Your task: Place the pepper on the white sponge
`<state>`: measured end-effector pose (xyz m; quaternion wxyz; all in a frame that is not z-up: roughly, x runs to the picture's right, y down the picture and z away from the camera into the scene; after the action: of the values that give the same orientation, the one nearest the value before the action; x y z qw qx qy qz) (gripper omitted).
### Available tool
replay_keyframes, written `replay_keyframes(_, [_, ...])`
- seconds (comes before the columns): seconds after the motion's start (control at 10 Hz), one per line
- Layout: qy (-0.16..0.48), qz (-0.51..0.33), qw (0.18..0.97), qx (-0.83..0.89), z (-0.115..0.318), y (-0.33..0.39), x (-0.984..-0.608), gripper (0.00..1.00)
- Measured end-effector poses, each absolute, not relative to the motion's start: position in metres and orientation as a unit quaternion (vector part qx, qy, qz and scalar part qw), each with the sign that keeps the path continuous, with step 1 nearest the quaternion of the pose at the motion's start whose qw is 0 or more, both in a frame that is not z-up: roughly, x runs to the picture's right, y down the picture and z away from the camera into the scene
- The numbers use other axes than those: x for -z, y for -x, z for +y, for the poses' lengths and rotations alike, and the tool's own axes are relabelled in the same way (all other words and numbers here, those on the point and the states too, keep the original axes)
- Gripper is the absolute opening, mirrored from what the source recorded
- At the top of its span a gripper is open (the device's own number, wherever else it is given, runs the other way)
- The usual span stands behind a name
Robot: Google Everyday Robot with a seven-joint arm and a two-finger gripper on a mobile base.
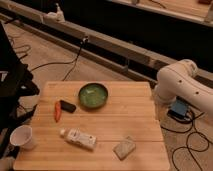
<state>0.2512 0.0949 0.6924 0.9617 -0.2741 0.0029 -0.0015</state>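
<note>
Pale wood is the biggest thing I have on screen: the table (135,115), with the green bowl (93,95) sitting near its far edge, and I take every bearing from that bowl. The white arm (182,85) bulks well to the bowl's right, off the table's edge, folded clear of the work so nothing on the board is hidden from me. The gripper is hard to make out, tucked under the arm just past the table's right edge, so I cannot tell whether it is wide, narrow or carrying anything. A white bottle (79,138) lies on its side in front of the bowl, a little left; its label shows, but I can read no writing or brand on it. A white cup (21,137) stands upright far to the bowl's front-left, at the table corner. The white sponge (124,148) lies flat in front of the bowl and to its right, apart from everything, which I judge leaves an easy drop spot. The pepper (57,111) lies left of the bowl, just beside a small black object (67,106), not yet picked.
</note>
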Motion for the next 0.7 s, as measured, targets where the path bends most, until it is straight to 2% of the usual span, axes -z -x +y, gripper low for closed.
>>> replay_keyframes(0.4, [0.256,-0.012,0.965,0.054,0.072,-0.201,-0.702,0.65])
replay_keyframes(0.7, [0.234,-0.039,0.961,0.14,0.062,-0.12,-0.712,0.65])
